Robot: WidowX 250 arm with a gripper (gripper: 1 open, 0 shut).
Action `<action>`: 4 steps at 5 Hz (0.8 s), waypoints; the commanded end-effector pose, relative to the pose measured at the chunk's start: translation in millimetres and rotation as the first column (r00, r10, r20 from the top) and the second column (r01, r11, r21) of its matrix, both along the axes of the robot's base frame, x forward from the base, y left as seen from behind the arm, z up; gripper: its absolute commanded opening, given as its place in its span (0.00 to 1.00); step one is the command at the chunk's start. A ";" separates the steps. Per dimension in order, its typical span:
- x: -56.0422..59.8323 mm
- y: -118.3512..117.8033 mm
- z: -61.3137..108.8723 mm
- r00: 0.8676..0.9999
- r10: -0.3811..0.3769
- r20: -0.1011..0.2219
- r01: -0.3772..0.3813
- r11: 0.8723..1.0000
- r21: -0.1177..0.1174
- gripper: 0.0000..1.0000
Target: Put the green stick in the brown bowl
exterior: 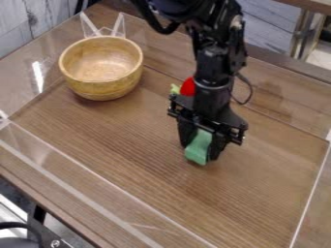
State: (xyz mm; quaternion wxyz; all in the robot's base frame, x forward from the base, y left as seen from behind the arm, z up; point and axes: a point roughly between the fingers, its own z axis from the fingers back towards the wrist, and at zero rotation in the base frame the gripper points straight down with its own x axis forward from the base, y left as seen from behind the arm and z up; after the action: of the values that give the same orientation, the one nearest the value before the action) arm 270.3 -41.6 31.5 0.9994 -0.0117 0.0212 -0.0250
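The green stick is a small light-green block standing between the black fingers of my gripper, right of the table's middle. The gripper points straight down and is shut on it; the stick's lower end is at or just above the wood, and I cannot tell which. The brown bowl is a round pale wooden bowl with nothing inside, resting at the back left, well apart from the gripper.
A red ball with a green leaf lies just behind the arm, partly hidden by it. Clear plastic walls edge the wooden table at the front and left. A white wire stand sits behind the bowl.
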 end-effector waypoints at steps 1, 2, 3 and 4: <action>19.5 -5.6 10.2 0.995 -0.085 0.058 0.086 0.996 -0.005 0.00; 25.5 -6.6 8.2 0.987 -0.144 0.065 0.145 0.989 -0.008 0.00; 25.2 -12.8 12.9 0.983 -0.168 0.072 0.169 0.986 -0.011 0.00; 26.2 -17.0 17.9 0.979 -0.188 0.078 0.190 0.982 -0.017 0.00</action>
State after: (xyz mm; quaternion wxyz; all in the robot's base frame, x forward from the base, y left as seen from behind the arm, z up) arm 285.4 -53.6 29.5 0.9935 -0.0186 0.0214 -0.1105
